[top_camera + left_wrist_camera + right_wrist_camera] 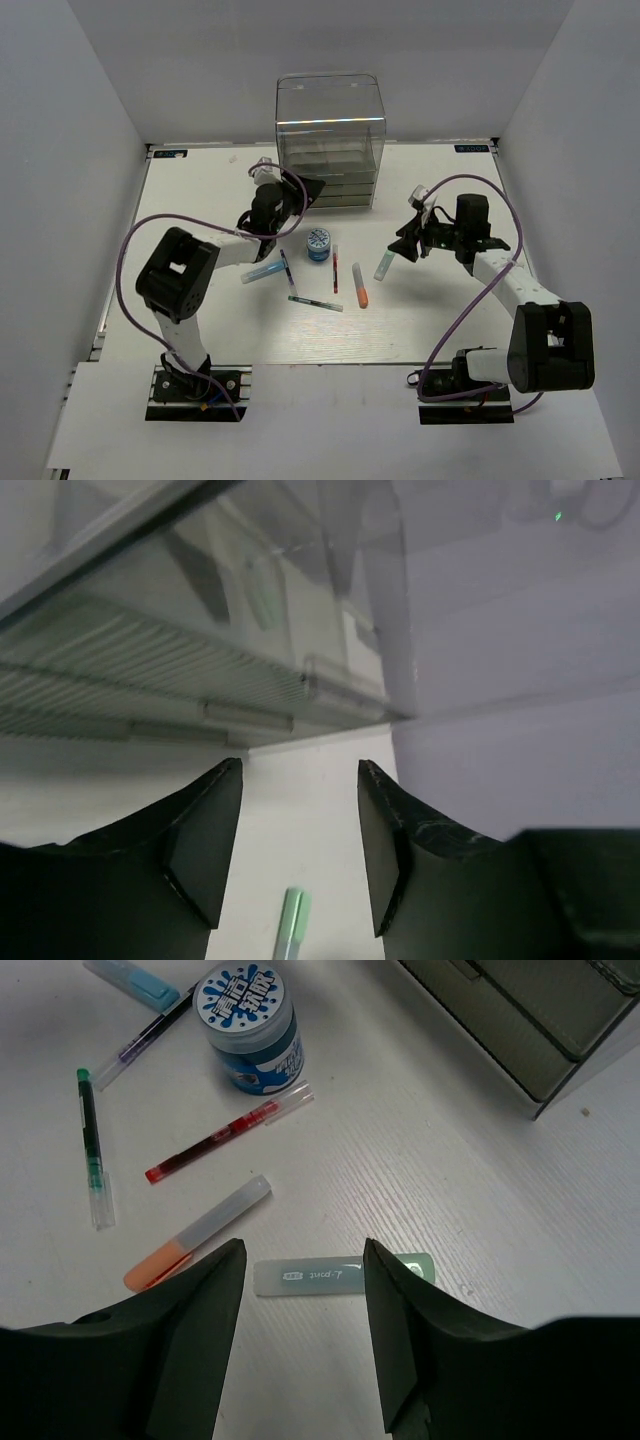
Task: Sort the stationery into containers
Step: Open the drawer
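Observation:
The clear organiser (330, 130) stands at the back of the table. In front of it lie a blue-and-white jar (318, 243), a light-blue marker (262, 271), a dark pen (287, 268), a green pen (315, 303), a red pen (335, 268), an orange marker (360, 285) and a pale-green marker (385, 264). My left gripper (303, 190) is open beside the organiser's left front corner. Low between its fingers the end of a pale-green marker (293, 925) lies on the table. My right gripper (303, 1255) is open above the pale-green marker (335, 1275), not touching it.
The organiser's grey drawers (520, 1020) sit behind and to the left of the right gripper. White walls close in the table on the left, back and right. Through the organiser's clear wall (300, 600) a pale-green shape shows.

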### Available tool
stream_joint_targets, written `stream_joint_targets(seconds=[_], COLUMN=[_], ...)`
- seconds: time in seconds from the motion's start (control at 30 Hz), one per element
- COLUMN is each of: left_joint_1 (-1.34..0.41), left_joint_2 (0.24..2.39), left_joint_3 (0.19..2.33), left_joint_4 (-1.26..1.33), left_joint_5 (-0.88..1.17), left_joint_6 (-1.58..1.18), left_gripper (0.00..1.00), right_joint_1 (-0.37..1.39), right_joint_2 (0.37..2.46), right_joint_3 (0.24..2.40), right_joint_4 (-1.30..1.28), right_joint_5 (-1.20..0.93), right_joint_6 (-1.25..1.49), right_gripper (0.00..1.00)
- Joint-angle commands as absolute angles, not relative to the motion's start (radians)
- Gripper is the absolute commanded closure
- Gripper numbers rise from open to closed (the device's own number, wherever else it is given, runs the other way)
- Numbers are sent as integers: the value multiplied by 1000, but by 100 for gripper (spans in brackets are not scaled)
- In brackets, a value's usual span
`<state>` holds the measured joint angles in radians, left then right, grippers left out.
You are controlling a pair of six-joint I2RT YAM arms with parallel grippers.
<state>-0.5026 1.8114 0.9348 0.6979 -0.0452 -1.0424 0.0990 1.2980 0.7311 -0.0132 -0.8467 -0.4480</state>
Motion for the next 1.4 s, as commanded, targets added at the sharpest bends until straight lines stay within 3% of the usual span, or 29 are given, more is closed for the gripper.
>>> stream_joint_targets(seconds=[0.0,0.2,0.33,0.5,0.77,1.27,1.33,1.37], left_joint_1=[-511,-520,-520,-520,-520,-538,-538,-538], left_joint_2=[1853,1922,1945,1963,1928,1755,1764,1764], left_joint_3=[1029,1109,1143,1131,1083,962,962,971], left_joint_4=[775,762,738,781,879,907,896,867], left_joint_5=[-113,-149,-167,-187,-173,-150,-137,-137], left_joint_6=[-1057,-1087,-1097,-1121,-1103,-1008,-1008,-1020], left_gripper=[41,53,53,74,98,98,87,66], right_joint_1=[103,98,100,100,104,232,241,245], right_joint_2=[1279,1276,1272,1266,1253,1298,1304,1305], right_joint_3=[716,696,687,677,676,752,753,755], right_joint_4=[78,104,113,115,97,51,52,54], right_joint_5=[-890,-897,-905,-910,-928,-911,-901,-899], right_joint_6=[-486,-499,-500,-499,-554,-658,-655,-655], right_gripper=[44,45,45,46,50,50,50,50])
